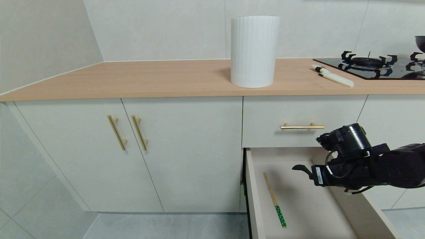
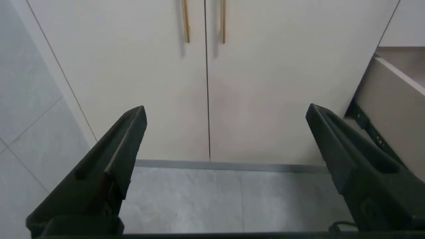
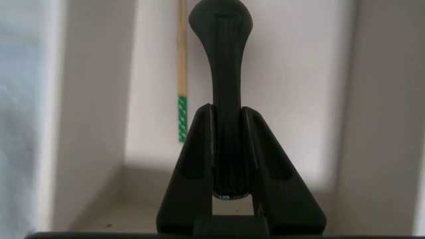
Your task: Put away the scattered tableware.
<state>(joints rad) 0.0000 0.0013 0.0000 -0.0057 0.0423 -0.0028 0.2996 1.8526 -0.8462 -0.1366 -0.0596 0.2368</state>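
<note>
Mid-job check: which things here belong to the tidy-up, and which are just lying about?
Job in hand: black utensil held in the right gripper; chopsticks lying in the open drawer; white knife on the counter.

Lying about: white canister; stove; cupboard doors, closed.
</note>
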